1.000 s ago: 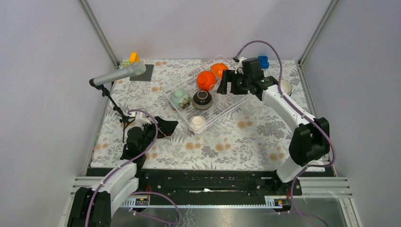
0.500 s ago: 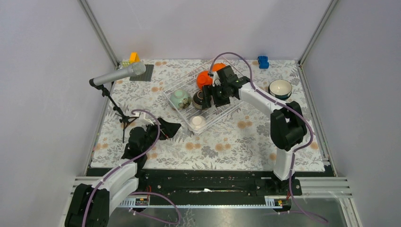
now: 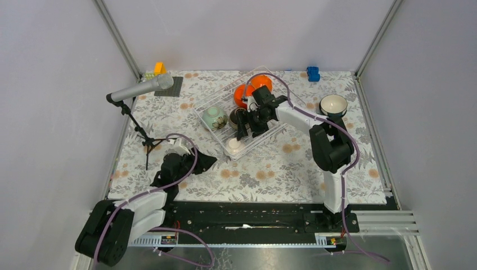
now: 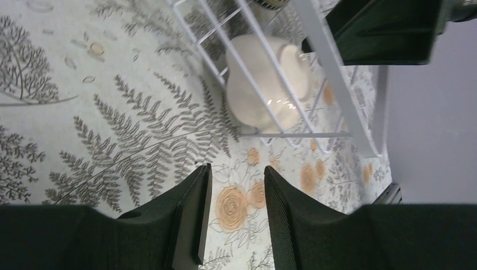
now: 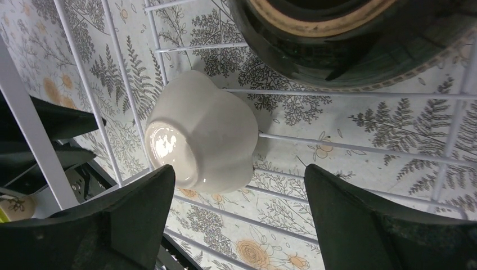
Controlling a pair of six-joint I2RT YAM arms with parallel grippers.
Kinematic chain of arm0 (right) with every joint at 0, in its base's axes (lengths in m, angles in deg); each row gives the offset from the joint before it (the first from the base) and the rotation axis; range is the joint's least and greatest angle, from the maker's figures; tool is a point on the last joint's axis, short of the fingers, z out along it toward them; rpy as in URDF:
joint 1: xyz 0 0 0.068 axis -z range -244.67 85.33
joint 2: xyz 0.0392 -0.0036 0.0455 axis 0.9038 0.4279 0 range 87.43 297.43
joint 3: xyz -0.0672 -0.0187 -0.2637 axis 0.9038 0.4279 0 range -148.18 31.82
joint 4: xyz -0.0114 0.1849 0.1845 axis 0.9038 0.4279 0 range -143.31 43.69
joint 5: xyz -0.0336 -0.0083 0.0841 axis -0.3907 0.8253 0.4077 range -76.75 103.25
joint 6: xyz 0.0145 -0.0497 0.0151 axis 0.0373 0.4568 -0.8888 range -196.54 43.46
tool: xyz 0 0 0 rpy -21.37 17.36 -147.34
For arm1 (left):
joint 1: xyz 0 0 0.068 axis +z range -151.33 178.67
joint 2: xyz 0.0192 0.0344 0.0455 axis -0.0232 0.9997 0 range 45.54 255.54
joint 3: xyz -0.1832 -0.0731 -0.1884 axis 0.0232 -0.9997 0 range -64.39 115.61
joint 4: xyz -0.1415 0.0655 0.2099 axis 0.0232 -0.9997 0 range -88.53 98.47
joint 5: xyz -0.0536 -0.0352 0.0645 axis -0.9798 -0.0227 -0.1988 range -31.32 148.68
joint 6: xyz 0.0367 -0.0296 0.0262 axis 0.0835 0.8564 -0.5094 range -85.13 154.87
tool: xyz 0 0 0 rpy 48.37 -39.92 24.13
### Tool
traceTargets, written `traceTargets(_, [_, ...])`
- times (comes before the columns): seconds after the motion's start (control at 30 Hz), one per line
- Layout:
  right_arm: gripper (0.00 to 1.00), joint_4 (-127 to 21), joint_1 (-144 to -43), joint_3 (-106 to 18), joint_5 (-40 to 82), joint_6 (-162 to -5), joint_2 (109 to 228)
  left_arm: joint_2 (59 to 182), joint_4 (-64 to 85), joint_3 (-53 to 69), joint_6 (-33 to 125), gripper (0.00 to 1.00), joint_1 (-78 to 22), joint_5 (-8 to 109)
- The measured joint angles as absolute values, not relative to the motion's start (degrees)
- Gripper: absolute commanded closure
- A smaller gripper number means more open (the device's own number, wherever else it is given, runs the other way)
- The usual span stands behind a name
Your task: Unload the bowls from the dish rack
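The dish rack (image 3: 269,128) lies slanted at mid-table. In it sit two orange bowls (image 3: 244,93), a pale green bowl (image 3: 214,117), a dark brown bowl (image 3: 238,116) partly under my right arm, and a white bowl (image 3: 234,145) upside down in the near corner. A white-lined bowl (image 3: 333,104) stands on the cloth at the right. My right gripper (image 3: 246,130) (image 5: 239,185) hangs open over the rack, the white bowl (image 5: 199,132) just ahead of its fingers. My left gripper (image 3: 211,161) (image 4: 233,174) hovers over the cloth outside the rack's near corner, jaws narrowly apart and empty, the white bowl (image 4: 264,84) beyond them.
A microphone (image 3: 140,89) on a stand (image 3: 142,135) occupies the left side. A dark mat (image 3: 169,86) and small coloured blocks (image 3: 158,69) sit at the back left, and a blue block (image 3: 313,73) lies at the back right. Frame posts bound the flowered cloth (image 3: 270,169).
My right arm swung from the rack's rear right to over its middle, toward the white bowl. My left gripper's jaws narrowed and it edged toward the rack.
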State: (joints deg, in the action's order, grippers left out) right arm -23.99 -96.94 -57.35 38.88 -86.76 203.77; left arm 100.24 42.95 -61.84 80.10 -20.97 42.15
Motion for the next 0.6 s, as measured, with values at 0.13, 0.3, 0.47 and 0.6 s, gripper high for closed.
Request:
traceTargets(0.13, [0.08,-24.01,-97.44,-57.35,40.01,-86.67,204.84,105.90,43.60,-61.12,81.13,0.63,-21.58,42.74])
traceTargets(0.3, [0.08,-24.54,-97.71,-57.35,41.35,-86.78,205.01,112.07,46.36,-58.89,83.01,0.65,-22.80,44.16])
traceTargets(0.47, [0.08,-25.61,-97.71,-57.35,42.31,-87.19,206.13,118.16,51.29,-56.77,85.20,0.68,-24.57,46.60])
traceTargets(0.6, [0.08,-25.83,-97.73,-57.35,42.79,-87.56,206.65,124.26,56.61,-55.50,87.56,0.72,-25.64,47.33])
